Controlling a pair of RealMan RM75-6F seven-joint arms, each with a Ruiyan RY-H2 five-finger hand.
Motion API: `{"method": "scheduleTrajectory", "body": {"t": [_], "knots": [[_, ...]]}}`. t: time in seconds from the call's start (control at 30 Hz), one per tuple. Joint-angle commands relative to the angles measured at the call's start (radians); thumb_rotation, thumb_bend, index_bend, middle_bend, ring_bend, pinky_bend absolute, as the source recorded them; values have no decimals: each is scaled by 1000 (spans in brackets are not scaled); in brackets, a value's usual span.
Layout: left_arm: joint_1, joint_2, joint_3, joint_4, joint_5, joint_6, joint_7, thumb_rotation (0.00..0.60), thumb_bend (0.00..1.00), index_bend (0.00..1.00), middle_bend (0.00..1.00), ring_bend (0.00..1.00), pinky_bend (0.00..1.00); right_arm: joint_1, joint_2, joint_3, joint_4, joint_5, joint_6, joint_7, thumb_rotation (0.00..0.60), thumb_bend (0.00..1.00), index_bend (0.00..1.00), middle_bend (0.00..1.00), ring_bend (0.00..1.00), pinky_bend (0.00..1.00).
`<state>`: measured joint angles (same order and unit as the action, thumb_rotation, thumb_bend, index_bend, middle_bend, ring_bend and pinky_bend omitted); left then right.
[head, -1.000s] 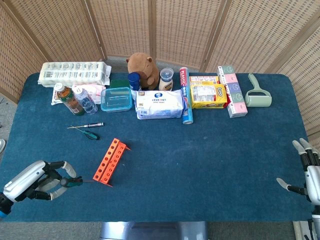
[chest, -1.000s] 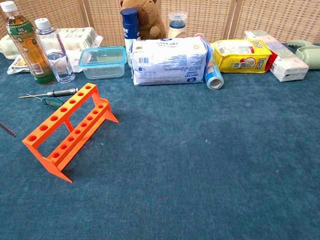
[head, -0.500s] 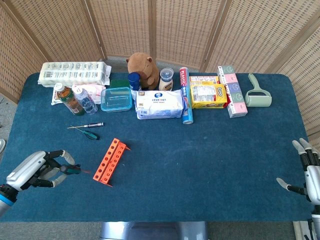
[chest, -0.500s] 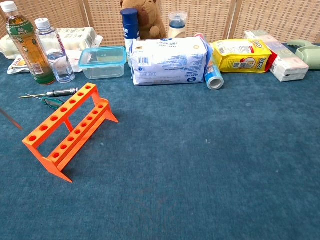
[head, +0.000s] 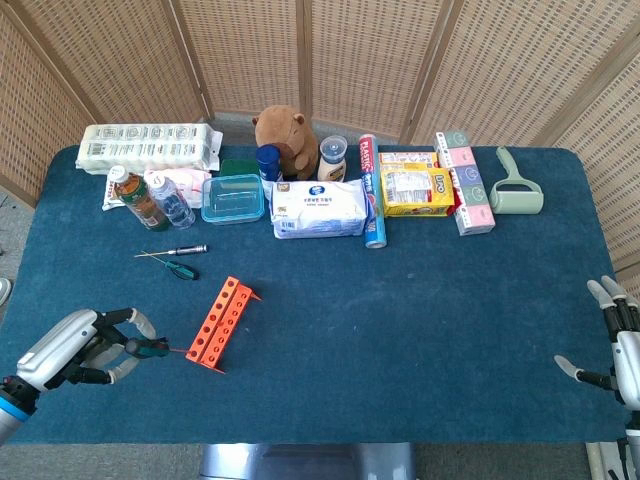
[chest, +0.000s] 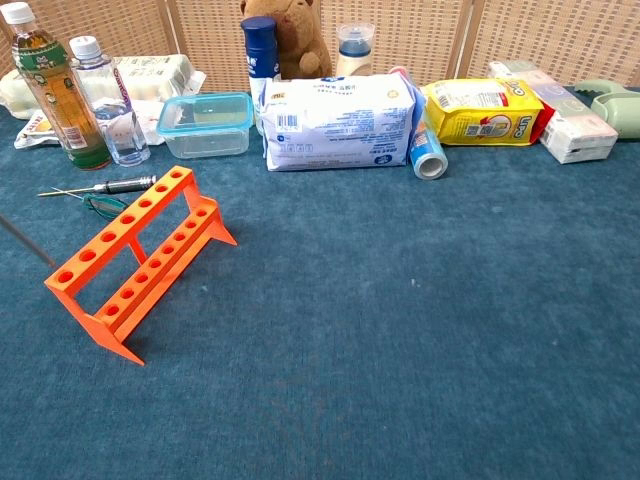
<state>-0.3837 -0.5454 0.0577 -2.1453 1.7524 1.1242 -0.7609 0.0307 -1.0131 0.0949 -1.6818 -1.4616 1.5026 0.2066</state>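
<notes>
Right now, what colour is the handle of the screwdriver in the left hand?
Green; the screwdriver handle in the left hand shows best in the head view.

Just ahead of my left hand's (head: 85, 348) fingers stands the orange rack (head: 220, 323), blocking that way. Beyond it two screwdrivers (head: 172, 260) lie loose. Ahead of my right hand's (head: 618, 350) fingers I have open blue cloth (head: 440, 320).

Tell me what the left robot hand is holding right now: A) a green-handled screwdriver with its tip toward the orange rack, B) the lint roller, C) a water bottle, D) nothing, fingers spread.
A: in the head view the left robot hand grips a green-handled screwdriver, its thin shaft pointing at the near end of the orange rack.
</notes>
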Motion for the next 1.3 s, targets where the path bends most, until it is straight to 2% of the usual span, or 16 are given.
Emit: {"method": "scheduleTrajectory", "body": {"t": [0.03, 0.67, 1.3], "knots": [[-5, -4, -1, -6, -1, -8, 8, 600, 470, 534, 949, 909, 918, -1, 1, 0, 0, 0, 1, 1, 600, 83, 35, 7, 0, 0], [-14, -38, -13, -16, -44, -34, 60, 600, 470, 534, 949, 909, 918, -3, 8, 3, 1, 1, 4, 19, 600, 83, 35, 8, 0, 0], [-20, -46, -15, -31, -43, -41, 73, 600, 471, 534, 949, 910, 918, -4, 11, 4, 1, 2, 4, 27, 600, 82, 35, 8, 0, 0]]}}
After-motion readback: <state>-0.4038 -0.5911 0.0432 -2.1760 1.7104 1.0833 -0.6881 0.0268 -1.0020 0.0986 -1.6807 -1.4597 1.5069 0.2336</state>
